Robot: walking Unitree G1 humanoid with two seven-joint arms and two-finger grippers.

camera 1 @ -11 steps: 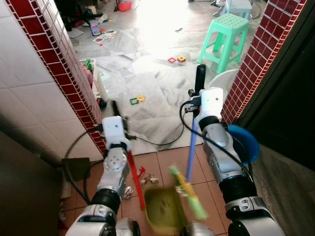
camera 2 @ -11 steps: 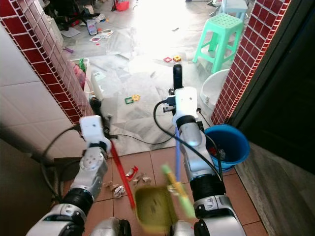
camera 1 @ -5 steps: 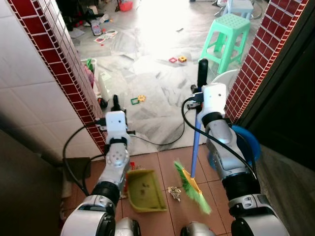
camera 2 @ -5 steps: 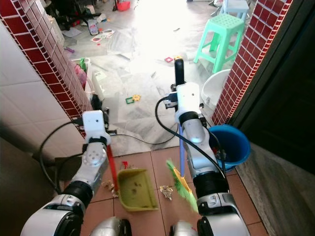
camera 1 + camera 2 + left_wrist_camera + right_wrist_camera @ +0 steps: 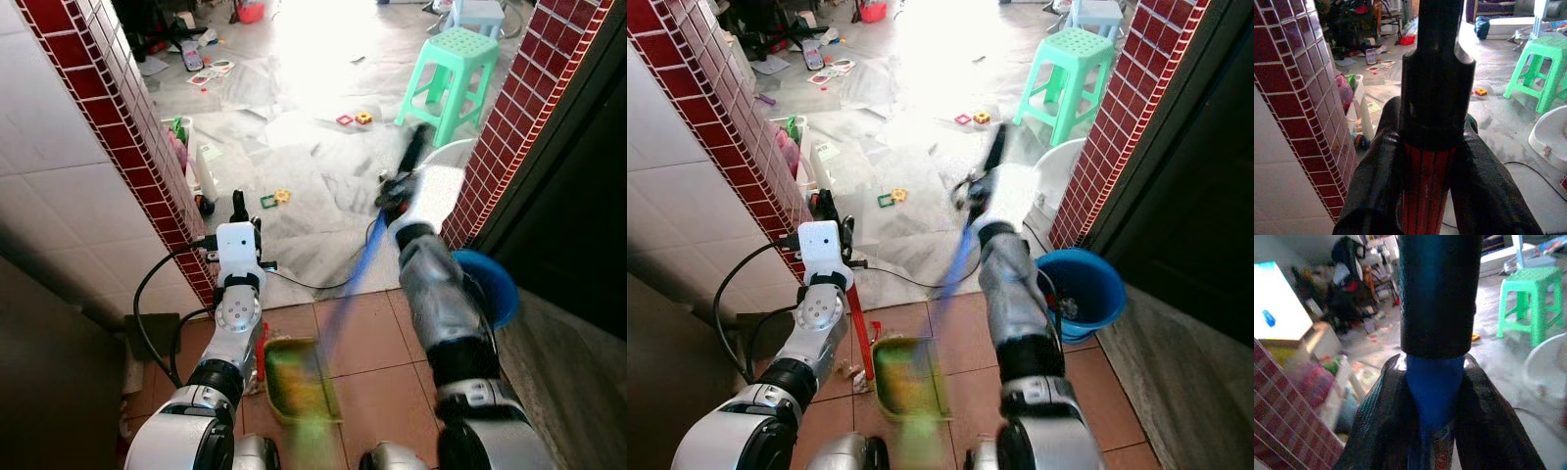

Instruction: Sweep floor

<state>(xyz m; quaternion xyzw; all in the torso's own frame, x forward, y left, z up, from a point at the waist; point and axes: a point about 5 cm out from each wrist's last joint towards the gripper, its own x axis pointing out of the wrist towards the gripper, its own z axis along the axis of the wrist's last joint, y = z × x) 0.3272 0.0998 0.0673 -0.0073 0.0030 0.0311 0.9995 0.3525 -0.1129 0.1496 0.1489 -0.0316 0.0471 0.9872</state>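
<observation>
Item: broom (image 5: pixel 355 274), blue handle, clenched in my right hand (image 5: pixel 1425 396); blurred, slanting down toward the dustpan (image 5: pixel 903 377).
Item: dustpan, yellow-green, on the terracotta floor (image 5: pixel 367 338), red handle (image 5: pixel 1426 191) gripped by my left hand (image 5: pixel 1425 186), I judge to brace it against the sweep.
Item: blue bucket (image 5: pixel 1083 284), near right.

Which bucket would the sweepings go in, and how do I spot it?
Find the red-tiled brick pillar on the robot's right. At its foot, on the terracotta floor tiles, stands a round blue plastic bucket. It is the only blue container; the white plastic basin beyond it is paler and shallower.
</observation>
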